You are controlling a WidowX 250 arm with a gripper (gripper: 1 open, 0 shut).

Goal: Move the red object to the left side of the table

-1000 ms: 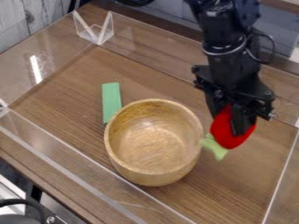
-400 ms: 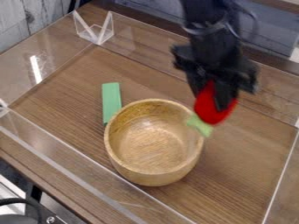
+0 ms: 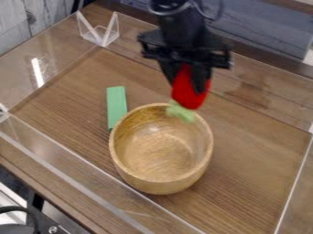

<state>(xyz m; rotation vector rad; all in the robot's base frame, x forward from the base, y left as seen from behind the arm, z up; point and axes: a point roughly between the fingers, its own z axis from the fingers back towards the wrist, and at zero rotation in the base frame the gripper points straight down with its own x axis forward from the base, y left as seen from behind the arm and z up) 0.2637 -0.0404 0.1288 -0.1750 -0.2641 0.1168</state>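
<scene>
Tool (image 3: 186,84) is clamped on the red object (image 3: 188,89), suspended above the far rim of the wooden bowl (image 3: 160,148) on the desk (image 3: 263,137)

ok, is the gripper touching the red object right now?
Touching. The camera view shows the gripper shut on the red object, held above the wooden bowl.

- A pale planked wall (image 3: 275,23) runs across ten to eleven o'clock.
- Clear acrylic walls (image 3: 49,50) catch soft glare at ten o'clock.
- A dark floor (image 3: 18,215) lies at seven o'clock.
</scene>
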